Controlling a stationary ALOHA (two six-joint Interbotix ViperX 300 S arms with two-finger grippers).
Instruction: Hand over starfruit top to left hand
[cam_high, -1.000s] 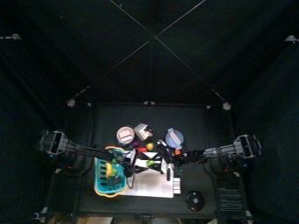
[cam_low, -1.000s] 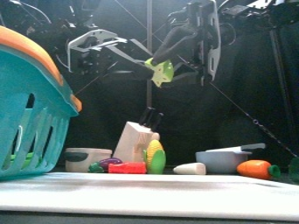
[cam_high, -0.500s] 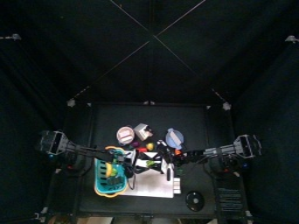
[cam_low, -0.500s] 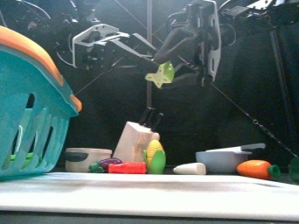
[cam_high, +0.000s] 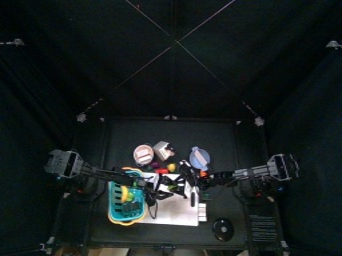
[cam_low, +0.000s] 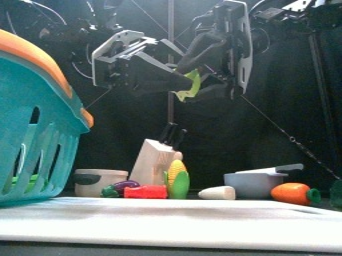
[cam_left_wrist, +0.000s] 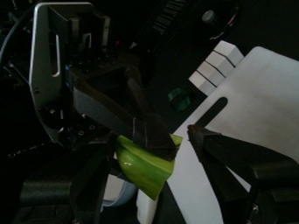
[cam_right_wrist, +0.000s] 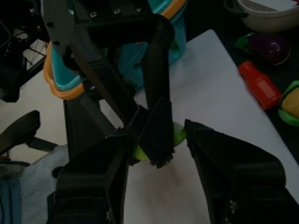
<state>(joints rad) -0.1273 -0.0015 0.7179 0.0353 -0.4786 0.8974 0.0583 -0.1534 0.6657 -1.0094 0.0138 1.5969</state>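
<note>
The starfruit top (cam_low: 189, 84) is a small yellow-green piece hanging high above the table. My left gripper (cam_low: 177, 79) reaches in from the left and is open around it. In the left wrist view the green piece (cam_left_wrist: 146, 164) sits between the open jaws. My right gripper (cam_low: 217, 82) holds the fruit with its jaws part shut. In the right wrist view the starfruit top (cam_right_wrist: 177, 135) lies in the gap of the right gripper (cam_right_wrist: 170, 147), held by its jaws. The left arm's fingers (cam_right_wrist: 153, 114) cross between them.
A teal basket (cam_low: 34, 120) with an orange rim stands near at the left. On the white board (cam_low: 174, 222) side stand a white knife block (cam_low: 151, 160), a corn cob (cam_low: 178, 180), a grey pot (cam_low: 254, 182), a carrot (cam_low: 290, 193) and a small bowl (cam_low: 94, 181).
My left gripper has moved right, closer to the right gripper, and the starfruit top has not moved with it. The right gripper has stayed in place, holding the starfruit top.
</note>
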